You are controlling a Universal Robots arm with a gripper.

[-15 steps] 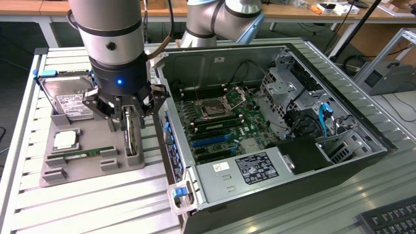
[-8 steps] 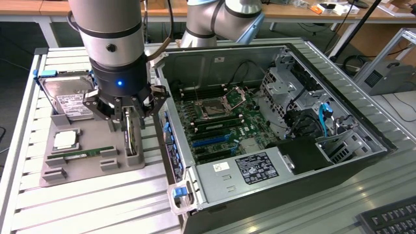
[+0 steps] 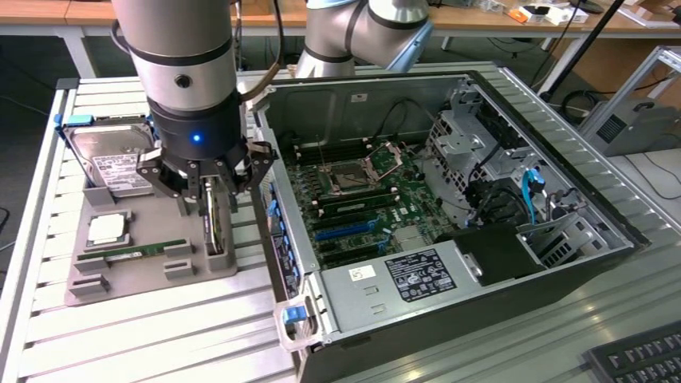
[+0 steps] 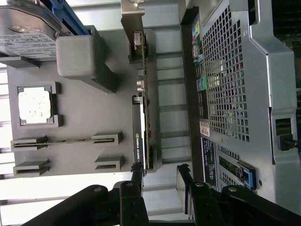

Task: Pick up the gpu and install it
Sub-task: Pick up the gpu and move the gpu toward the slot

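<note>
The gpu (image 4: 143,120) stands on its thin edge in a slot of the gray tray (image 4: 84,117), on the side of the tray next to the open computer case (image 3: 447,199). From the wrist view it looks like a thin strip. You can see a green board edge with a black block on one side. Its silver end bracket (image 4: 133,19) is partly cut off at the edge of the picture. The pincer (image 4: 160,167) is part open and holds nothing. It hangs right over the card. One finger (image 4: 137,172) is up against the near end of the card and the other finger is closer to the case. I cannot tell if the first finger touches the card or is only very close. In the exterior view the big arm (image 3: 181,64) and the pincer hide part of the card, so only the rest of it shows below the fingers. A hard drive (image 3: 112,159) with a white label lies at one end of the tray, and the arm covers one corner of it. A square chip (image 3: 107,230) and a thin memory stick (image 3: 133,254) sit in their own spots on the tray, well apart from the card. Inside the case a green main board (image 3: 352,191) lies flat, and its long slots can be told apart. A keyboard (image 3: 639,359) is cut off at the picture's corner.
</note>
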